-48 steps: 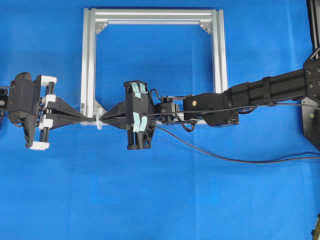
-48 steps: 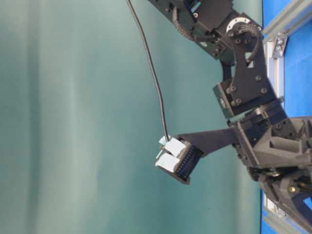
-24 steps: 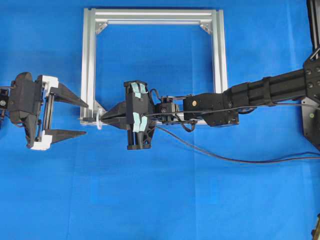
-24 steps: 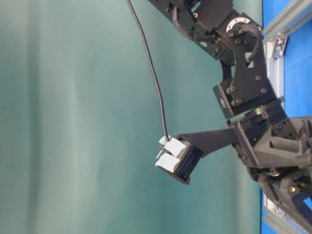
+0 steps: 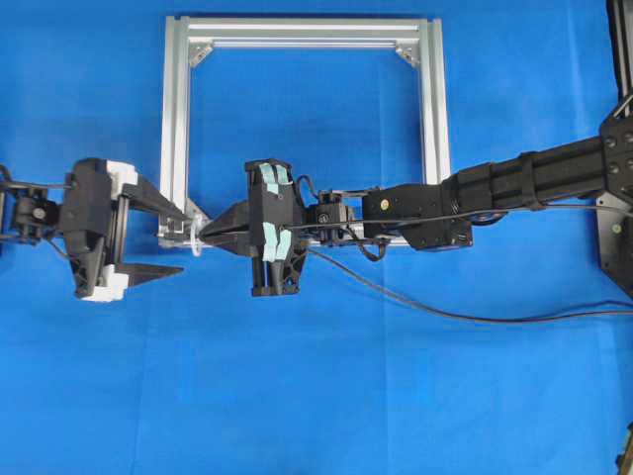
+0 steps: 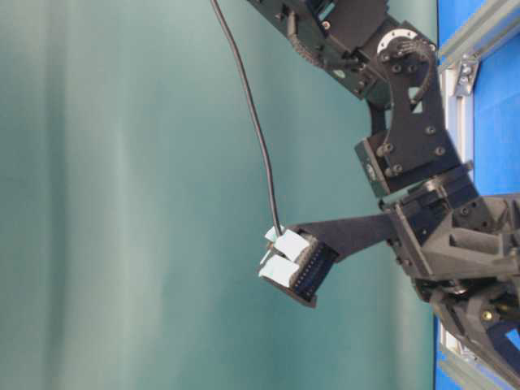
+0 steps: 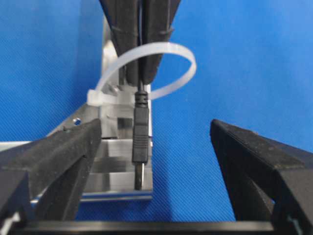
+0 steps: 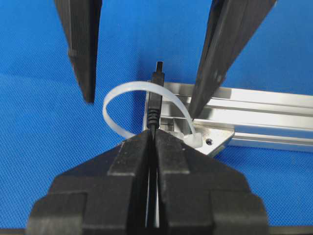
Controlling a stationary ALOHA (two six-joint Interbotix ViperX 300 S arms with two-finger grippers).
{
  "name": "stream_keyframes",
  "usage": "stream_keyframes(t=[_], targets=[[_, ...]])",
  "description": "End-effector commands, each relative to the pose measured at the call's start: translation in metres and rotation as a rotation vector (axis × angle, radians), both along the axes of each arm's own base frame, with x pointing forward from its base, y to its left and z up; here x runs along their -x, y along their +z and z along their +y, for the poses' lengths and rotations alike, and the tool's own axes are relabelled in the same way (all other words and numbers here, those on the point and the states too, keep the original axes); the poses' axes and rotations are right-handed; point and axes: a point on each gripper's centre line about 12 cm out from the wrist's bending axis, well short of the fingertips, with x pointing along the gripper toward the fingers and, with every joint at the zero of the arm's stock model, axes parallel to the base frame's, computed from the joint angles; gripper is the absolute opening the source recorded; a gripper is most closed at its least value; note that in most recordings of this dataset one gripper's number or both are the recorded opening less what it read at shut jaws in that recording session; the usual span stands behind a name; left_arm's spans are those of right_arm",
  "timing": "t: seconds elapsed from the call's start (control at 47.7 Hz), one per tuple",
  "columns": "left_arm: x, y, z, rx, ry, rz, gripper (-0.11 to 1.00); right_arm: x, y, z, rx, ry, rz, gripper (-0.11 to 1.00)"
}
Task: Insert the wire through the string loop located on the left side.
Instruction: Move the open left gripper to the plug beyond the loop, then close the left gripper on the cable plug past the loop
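Overhead, one square silver aluminium frame (image 5: 302, 129) is seen on a blue cloth (image 5: 316, 396), with two black grippers at its lower left corner. The left gripper (image 5: 178, 239) is spread wide; the right gripper (image 5: 206, 236) is pressed together on the wire (image 5: 445, 315).

At table level, one thin black cable is seen beside taped pads.

From the left wrist, one whitish, smooth string loop (image 7: 146, 73) is shown, the wire's plug passing through it.

From the right wrist, the plug pokes through the loop beyond the pinching fingers (image 8: 132, 161).
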Motion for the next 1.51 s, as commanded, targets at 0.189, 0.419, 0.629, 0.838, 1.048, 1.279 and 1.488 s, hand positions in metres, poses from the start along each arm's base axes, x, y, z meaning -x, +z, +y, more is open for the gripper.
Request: stream_keyframes(t=[0.189,0.419,0.629,0.838,1.048,1.279,1.488], targets=[[-0.0031,0.0054,-0.0004,0.006,0.001,-0.029,0.87,-0.0055,0.0194,0.0017,0.000,0.004,-0.049,0.00],[-0.0030,0.0050,-0.0004,0.006,0.001,-0.027,0.86,-0.0059,0.0191,0.0017,0.000,0.004,-0.049,0.00],[-0.0030,0.0054,-0.0009,0.005,-0.002,-0.029,0.86,-0.0055,0.0184,0.0017,0.000,0.004,-0.046,0.00],[-0.0029,0.0055,-0.0005,0.007,0.000,-0.027,0.81,-0.0058,0.0197,0.0017,0.000,0.004,-0.049,0.00],[-0.0040,0.0107,0.0000,0.012,0.005,-0.055,0.32,-0.0058,0.0189,0.0017,0.000,0.004,-0.048,0.00],[-0.0047,0.0111,0.0036,0.015,0.022,-0.054,0.08,-0.0059,0.0191,0.0017,0.000,0.004,-0.049,0.00],[-0.0043,0.0108,0.0051,0.015,0.026,-0.053,0.08,-0.0058,0.0189,0.0017,0.000,0.004,-0.048,0.00]])
